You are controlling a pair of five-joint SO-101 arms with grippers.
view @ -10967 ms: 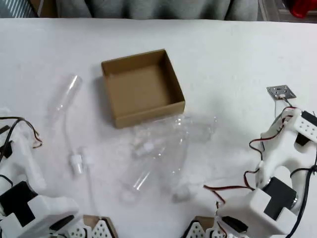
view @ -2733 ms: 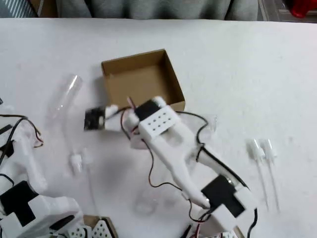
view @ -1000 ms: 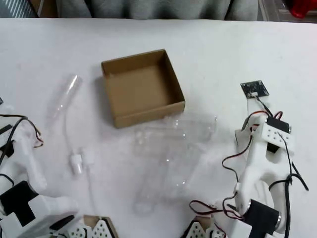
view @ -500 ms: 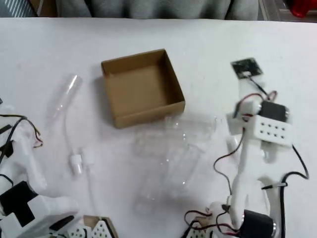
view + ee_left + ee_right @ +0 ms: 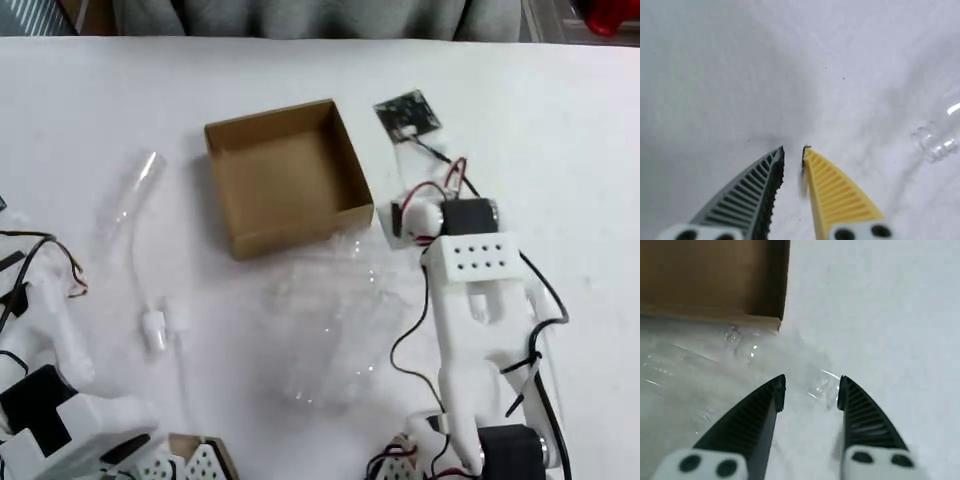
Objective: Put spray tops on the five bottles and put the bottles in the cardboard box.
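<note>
The open cardboard box (image 5: 285, 175) sits at the table's middle; its corner (image 5: 715, 280) shows in the right wrist view. Several clear bottles (image 5: 335, 310) lie heaped just in front of it. One more bottle (image 5: 135, 185) lies at the left, with a white spray top (image 5: 155, 325) and its thin tube nearer me. My right gripper (image 5: 398, 228) hangs by the box's near right corner, open, its tips (image 5: 810, 385) over a bottle's end (image 5: 822, 385) without gripping it. My left gripper (image 5: 792, 149) points at bare table, its fingers nearly together, a bottle neck (image 5: 935, 142) off to one side.
The left arm's body (image 5: 45, 400) rests at the near left edge. The right arm (image 5: 480, 330) stretches from the near edge up the right half of the table. White table (image 5: 520, 120) lies open behind and right of the box.
The right arm has swung from the table's right side leftward and farther out, ending beside the box's near right corner. The left arm, the box and the left bottle have stayed put.
</note>
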